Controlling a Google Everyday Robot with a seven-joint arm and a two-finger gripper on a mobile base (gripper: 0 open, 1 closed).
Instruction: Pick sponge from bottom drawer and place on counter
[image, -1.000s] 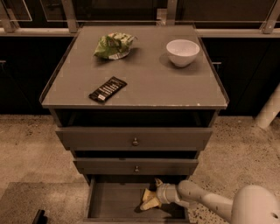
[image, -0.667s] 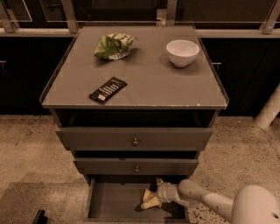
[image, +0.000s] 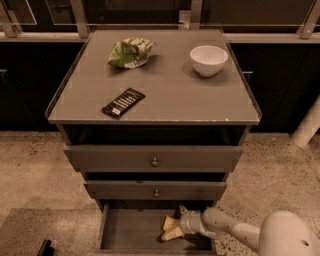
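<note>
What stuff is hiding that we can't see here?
Camera view:
Sponge: partly covered by the end effector, which is down in the bottom drawer.
Bottom drawer: front face cut off by the picture's lower edge, back hidden under the drawer above.
Black packet on the counter: its print is too small to read.

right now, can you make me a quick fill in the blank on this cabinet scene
The claw is down in the bottom drawer, which stands ____. The pale-yellow ____ lies in that drawer, right at the claw. The counter holds a snack bag, a black packet and a white ____.
Missing words: open; sponge; bowl.
</note>
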